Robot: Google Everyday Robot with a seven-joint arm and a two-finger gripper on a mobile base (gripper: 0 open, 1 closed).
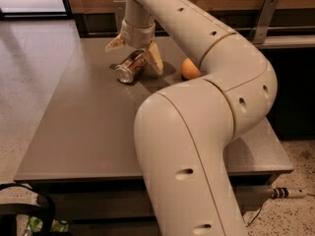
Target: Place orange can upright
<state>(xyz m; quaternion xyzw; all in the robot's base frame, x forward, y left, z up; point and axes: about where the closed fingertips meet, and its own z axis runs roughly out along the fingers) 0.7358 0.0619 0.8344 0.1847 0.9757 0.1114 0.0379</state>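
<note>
Over to the single camera view, looking down along the table (83,127) from its near edge. Spotting the orange can (131,66) toward the far end of the table, flat on its side, not upright. Showing its silver end down and to the left, toward the camera, with the shiny brownish body running back and to the right. Sitting right under the tool (133,59), squarely between the two fingers.

Now to the tool itself: hanging from the big cream arm (211,82) and pointing down at the table. Spread wide, with one pale finger (114,44) out to the left of the can and the other finger (155,60) just beside the can's right flank. Straddling the can rather than clamped on it. Hard to call whether that right-hand finger touches the metal. Gripping nothing, as far as can be seen.

Off to the right, catching a round orange fruit (189,69) on the table, near the can, half hidden behind the arm's elbow. Below the table's right corner, noting a cable plug (284,192) above the speckled floor.
</note>
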